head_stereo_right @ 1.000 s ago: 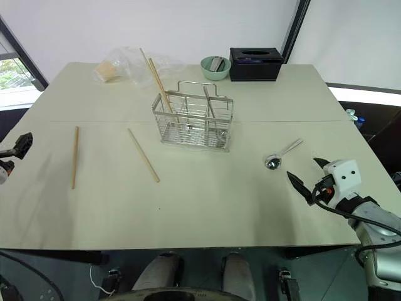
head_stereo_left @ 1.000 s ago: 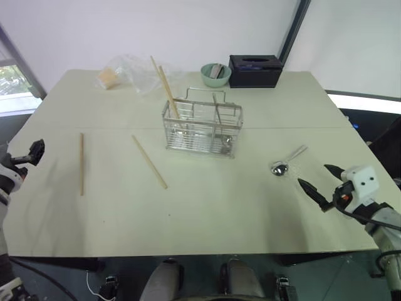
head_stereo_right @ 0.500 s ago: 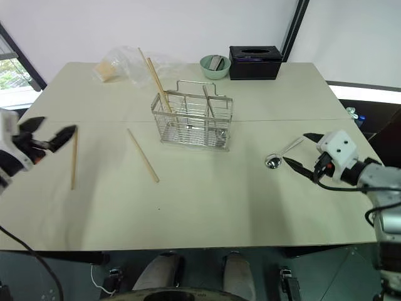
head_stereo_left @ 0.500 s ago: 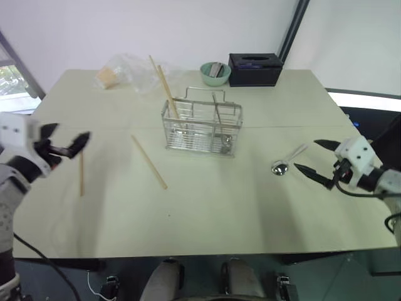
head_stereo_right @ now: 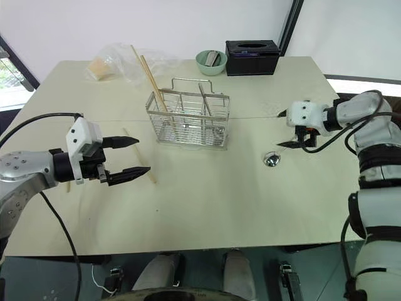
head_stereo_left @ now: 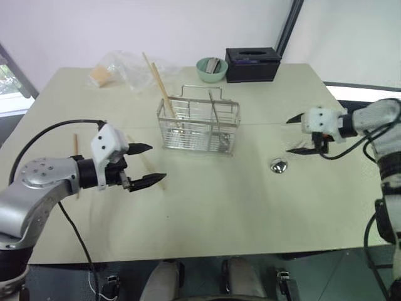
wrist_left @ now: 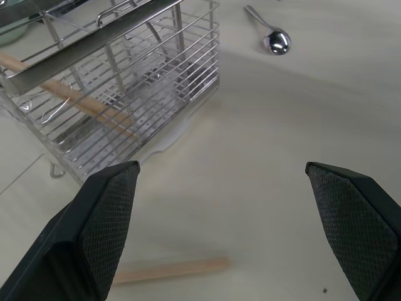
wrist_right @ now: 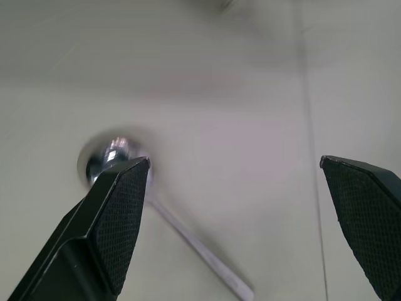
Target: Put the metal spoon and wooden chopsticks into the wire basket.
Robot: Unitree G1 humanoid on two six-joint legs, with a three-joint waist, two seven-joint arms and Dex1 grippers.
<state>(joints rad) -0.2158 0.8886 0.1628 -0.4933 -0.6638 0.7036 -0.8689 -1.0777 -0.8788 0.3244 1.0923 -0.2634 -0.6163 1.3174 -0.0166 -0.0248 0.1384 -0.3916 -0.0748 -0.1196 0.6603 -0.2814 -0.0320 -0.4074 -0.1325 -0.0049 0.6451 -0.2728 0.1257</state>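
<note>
While both grippers hang open and empty, metal spoon (head_stereo_right: 272, 160) lies on table (head_stereo_right: 250, 207) right of wire basket (head_stereo_right: 187, 119).
Wooden chopsticks (head_stereo_right: 148, 74) lean in basket; green bowl (head_stereo_right: 211, 62), black box (head_stereo_right: 253, 48) behind.

Pale green table (head_stereo_left: 250, 207), white wall (head_stereo_left: 188, 25) behind, window (head_stereo_left: 9, 81) at left, dark post (head_stereo_left: 285, 28).

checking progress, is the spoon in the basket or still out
Out. The spoon lies on the table, apart from the basket, below the open right gripper.
</note>
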